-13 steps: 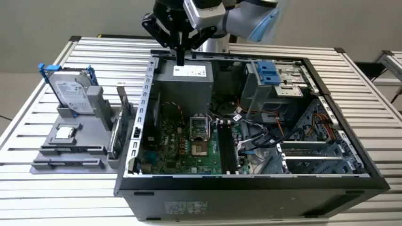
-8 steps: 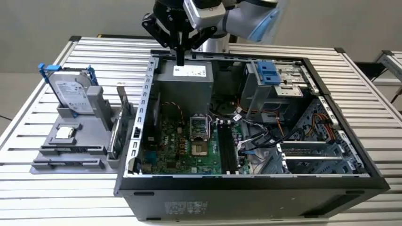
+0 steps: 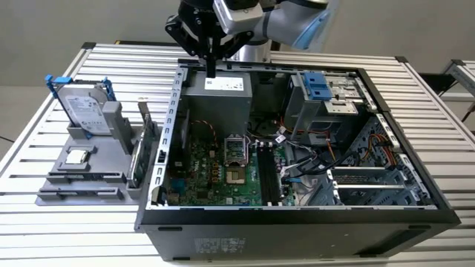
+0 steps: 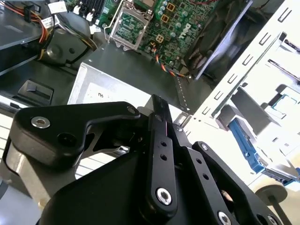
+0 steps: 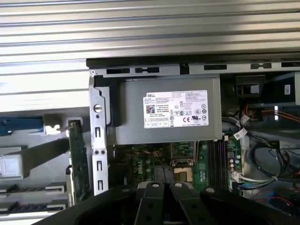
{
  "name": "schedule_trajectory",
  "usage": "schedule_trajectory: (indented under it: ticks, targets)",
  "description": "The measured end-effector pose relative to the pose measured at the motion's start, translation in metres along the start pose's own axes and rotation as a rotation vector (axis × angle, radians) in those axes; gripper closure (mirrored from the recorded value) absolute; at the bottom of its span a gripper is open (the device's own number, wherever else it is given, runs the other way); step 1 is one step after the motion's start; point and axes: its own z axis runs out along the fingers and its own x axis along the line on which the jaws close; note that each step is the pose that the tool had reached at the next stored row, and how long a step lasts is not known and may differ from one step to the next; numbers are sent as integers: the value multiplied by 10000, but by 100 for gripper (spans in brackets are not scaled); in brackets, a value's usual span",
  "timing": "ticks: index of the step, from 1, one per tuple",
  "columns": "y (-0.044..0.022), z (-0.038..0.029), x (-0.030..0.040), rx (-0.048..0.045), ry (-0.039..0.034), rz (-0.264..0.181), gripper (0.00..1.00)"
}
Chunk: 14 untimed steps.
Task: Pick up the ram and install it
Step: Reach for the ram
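In the exterior view my gripper hangs high over the back edge of the open computer case, above the silver power supply. Its fingers are shut and empty. Both wrist views show the black fingers pressed close together. The motherboard's long black slots lie lower in the case, beside the processor socket, well away from the fingertips.
A grey fixture on the slatted table, at the exterior view's left, carries a silver hard drive in a blue frame and a green card. Drive bays and loose cables occupy the case's right half.
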Motion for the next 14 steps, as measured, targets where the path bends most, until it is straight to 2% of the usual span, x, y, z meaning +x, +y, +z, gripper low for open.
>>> schedule_trajectory:
  ticks: [14]
  targets:
    - [-8, -2, 129, -1, 0, 1, 100]
